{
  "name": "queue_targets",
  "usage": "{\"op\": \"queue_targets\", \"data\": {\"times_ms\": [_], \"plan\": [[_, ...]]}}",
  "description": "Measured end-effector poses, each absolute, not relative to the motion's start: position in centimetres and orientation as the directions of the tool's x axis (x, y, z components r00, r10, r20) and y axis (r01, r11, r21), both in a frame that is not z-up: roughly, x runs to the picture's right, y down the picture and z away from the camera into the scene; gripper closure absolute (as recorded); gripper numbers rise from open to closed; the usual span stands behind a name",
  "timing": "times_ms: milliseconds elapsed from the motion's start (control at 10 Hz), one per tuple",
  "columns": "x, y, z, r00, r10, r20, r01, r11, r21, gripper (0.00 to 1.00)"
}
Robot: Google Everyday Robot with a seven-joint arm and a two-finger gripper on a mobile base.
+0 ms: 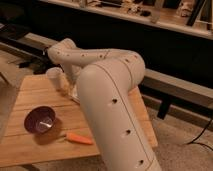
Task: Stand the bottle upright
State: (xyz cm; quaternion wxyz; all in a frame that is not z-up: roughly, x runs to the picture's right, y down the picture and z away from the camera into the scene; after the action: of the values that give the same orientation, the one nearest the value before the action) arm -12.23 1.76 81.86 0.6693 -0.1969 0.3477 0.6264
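Bottle [54, 76]: that is the pale, see-through shape I make out at the far left of the wooden table [30, 150], close to the back edge and just beside my pincer [69, 85]. Whether it stands upright, tilts or lies flat I cannot tell from here. My 1 arm [115, 115] arches over the table from the near right and bends down at the wrist right above that spot. I judge that is on purpose: coming from above leaves room to tip a lying bottle onto its base. The pincer hangs low under the wrist, half lost against the arm's pale shell. How wide it stands, and whether it has hold of anything, I cannot tell. 2 other things share the board, the purple bowl [40, 120] and the orange carrot [79, 138], both at the near side and well apart from the bottle, so neither crowds the work. My read: this is the approach, with the standing-up not yet confirmed. The risk, as I see it, is a light, smooth bottle rolling off the back edge.
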Motion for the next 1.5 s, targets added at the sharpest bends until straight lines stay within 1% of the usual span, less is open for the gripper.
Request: {"op": "queue_targets", "data": {"times_ms": [200,700,1500], "plan": [[-11.8,0.9,82.8,-0.054,0.728,-0.683,-0.975,0.109,0.193,0.20],[-10.1,-0.8,84.4,-0.062,0.751,-0.657,-0.964,0.126,0.236,0.20],[-9.9,-0.9,87.6,0.011,0.763,-0.647,-0.953,0.205,0.225,0.20]]}}
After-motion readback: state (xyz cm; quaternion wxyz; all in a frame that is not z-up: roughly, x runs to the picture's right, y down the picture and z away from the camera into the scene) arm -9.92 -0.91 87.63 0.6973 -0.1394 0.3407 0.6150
